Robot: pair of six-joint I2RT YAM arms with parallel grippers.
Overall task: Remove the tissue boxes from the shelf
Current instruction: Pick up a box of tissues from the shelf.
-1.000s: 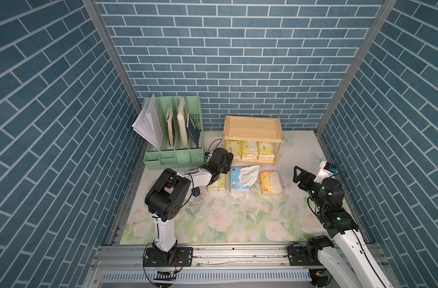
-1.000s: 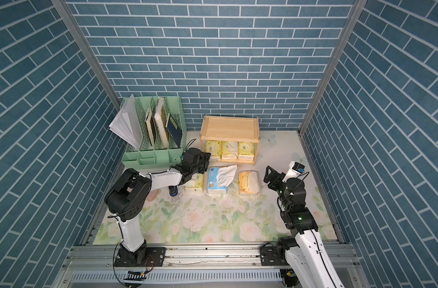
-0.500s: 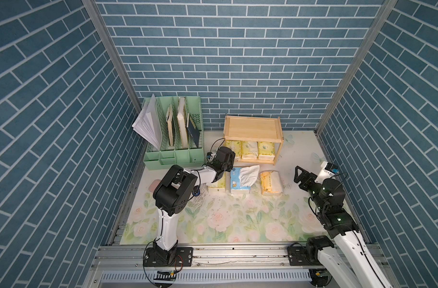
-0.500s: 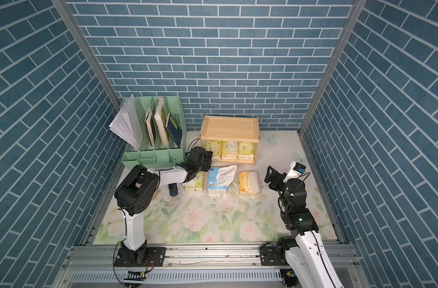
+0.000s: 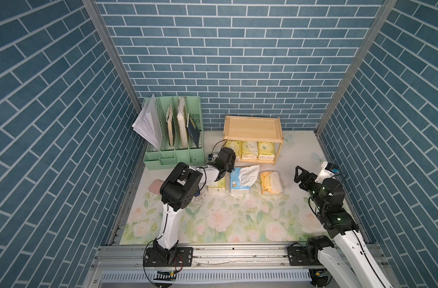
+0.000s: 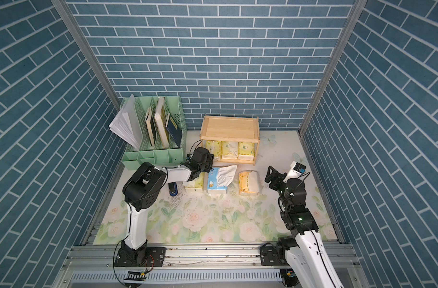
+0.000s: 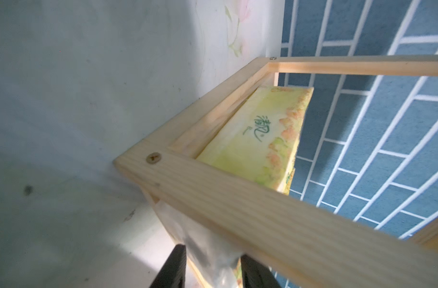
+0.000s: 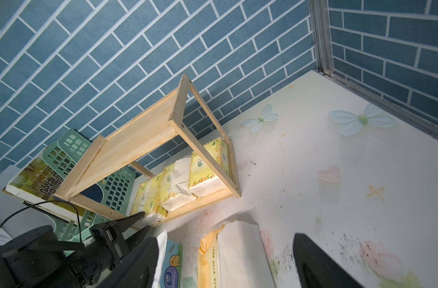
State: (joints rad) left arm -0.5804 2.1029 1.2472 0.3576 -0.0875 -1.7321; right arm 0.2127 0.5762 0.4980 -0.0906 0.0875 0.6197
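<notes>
Quick rundown of the setup. The wooden shelf [image 5: 252,126] stands at the back of the counter [image 5: 237,219], right beside the mint file organizer [image 5: 174,154]. Its top board is bare. Its bottom board has three yellow-green tissue packs side by side: the end pack [image 8: 148,194] nearest the organizer, the middle pack [image 5: 249,149] with white tissue poking out, and the far pack [image 5: 266,150].

The other three packs are off the shelf, lying in a row on the counter just in front of it: a loose yellow-green pack [image 6: 195,184] partly under the left arm, a blue-and-white pack [image 5: 239,183] with a big tuft of tissue sticking up, and an orange-yellow pack [image 5: 271,183]. There's a blue stapler [image 6: 173,191] just beside the loose yellow-green one.

The left tool [image 7: 213,251] is down low at the organizer end of the shelf, nose in at the bottom board. In the left wrist view its two fingers sit on either side of the crinkly wrapper end of the end pack, close up against the plastic. Honestly I can't tell if it's actually pinching it or just bracketing it.

The right tool [image 5: 300,176] is off to the side above the counter, near the orange-yellow pack but not touching it. Its fingers are spread wide and it's got nothing in them.
</notes>
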